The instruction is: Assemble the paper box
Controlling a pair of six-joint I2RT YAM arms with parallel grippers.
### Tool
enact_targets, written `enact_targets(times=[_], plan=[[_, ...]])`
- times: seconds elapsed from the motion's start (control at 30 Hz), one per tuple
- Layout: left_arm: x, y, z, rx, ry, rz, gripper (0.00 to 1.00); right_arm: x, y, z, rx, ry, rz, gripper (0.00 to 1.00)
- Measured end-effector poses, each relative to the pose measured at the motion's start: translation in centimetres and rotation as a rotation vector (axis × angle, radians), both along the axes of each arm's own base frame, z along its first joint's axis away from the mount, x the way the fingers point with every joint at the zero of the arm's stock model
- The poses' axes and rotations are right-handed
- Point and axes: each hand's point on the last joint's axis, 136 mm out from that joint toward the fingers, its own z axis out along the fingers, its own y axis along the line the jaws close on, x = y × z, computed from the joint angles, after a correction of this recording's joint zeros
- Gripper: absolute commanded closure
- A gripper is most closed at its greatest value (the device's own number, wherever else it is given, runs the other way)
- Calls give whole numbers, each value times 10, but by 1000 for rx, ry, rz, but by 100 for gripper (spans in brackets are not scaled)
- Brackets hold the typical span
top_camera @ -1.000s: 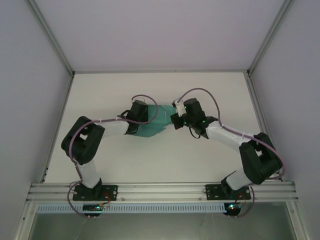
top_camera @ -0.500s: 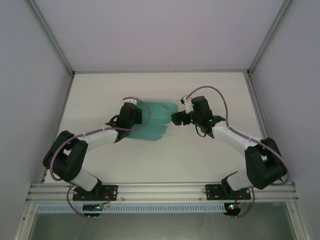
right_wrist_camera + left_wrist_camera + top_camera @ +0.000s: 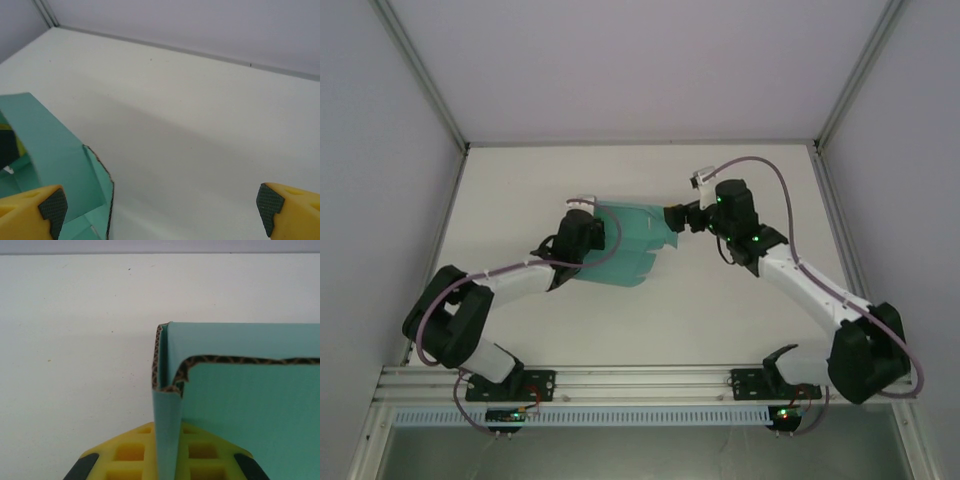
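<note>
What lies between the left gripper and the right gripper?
The paper box spans that stretch in the top view, held by the left gripper; the right gripper is open.

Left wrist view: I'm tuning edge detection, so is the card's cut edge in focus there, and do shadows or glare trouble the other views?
Left wrist: the paper box shows a crisp corrugated edge, evenly lit, no glare. Right wrist: a broad soft shadow crosses the table, without hard edges. Top external: diffuse light, no glare, shadows barely visible.
</note>
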Motion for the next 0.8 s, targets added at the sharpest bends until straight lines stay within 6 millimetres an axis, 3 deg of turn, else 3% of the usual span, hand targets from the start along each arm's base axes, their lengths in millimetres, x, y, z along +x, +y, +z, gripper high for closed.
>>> enact_targets(times=[0.2, 0.33, 0.53, 0.67, 0.8], plan=[[0, -6, 5, -11, -18, -32, 100, 15, 20, -49, -59, 101, 37, 1], [1, -6, 5, -8, -18, -29, 100, 27, 42, -64, -74, 109, 63, 1], [2, -4, -1, 12, -16, -6, 100, 44, 45, -75, -89, 69, -69, 1], [4, -5, 2, 15, -27, 14, 100, 47, 41, -70, -81, 55, -123, 1], [5, -3, 6, 22, -36, 31, 100, 32, 29, -59, -87, 57, -134, 1]])
